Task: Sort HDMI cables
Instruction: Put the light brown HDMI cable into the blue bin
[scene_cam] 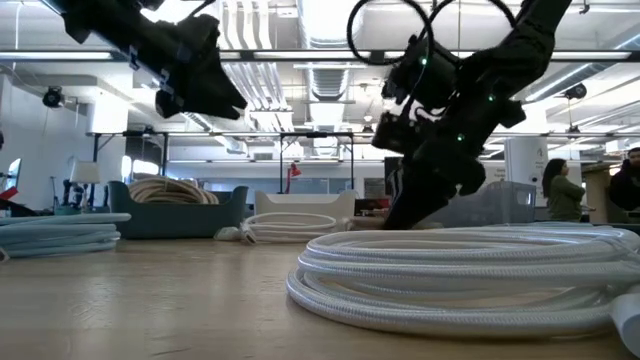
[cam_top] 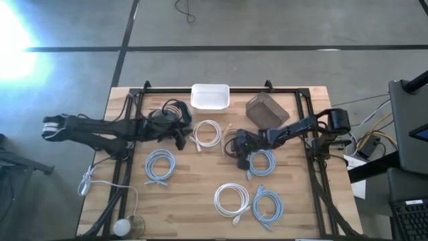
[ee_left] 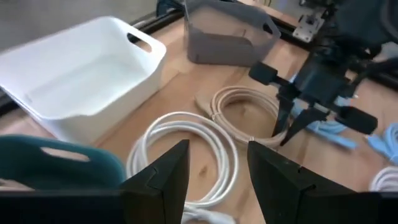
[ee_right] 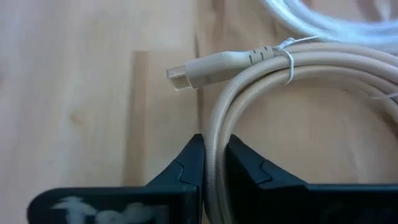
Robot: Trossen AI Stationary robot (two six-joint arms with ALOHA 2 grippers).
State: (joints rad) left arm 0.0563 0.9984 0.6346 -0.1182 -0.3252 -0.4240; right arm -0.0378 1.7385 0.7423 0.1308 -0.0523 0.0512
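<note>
Several coiled HDMI cables lie flat on the wooden table: a white one (cam_top: 208, 132), light blue ones (cam_top: 160, 166) (cam_top: 261, 162) (cam_top: 267, 204), another white one (cam_top: 232, 199), and a tan one (ee_left: 242, 99) mostly hidden under my right gripper in the high view. My right gripper (cam_top: 235, 148) is down at the tan coil and shut on it. My left gripper (cam_top: 179, 137) hovers open above the table, just left of the far white coil (ee_left: 186, 143), and touches nothing. My right gripper (ee_right: 214, 155) pinches the tan coil's bundled strands (ee_right: 214, 134) between its two fingers, on the arc a short way from the tan plug (ee_right: 186, 74). The fingers (ee_left: 280, 127) come slanting down from above and lie across the strands. The coil's far side rests on the table.
A white bin (cam_top: 210, 96), a grey-brown bin (cam_top: 266, 109) and a teal bin (cam_top: 170, 110) stand along the far edge, the teal one partly under my left arm. A loose white cord with a round puck end (cam_top: 120, 226) trails at the near left corner. People stand in the room behind.
</note>
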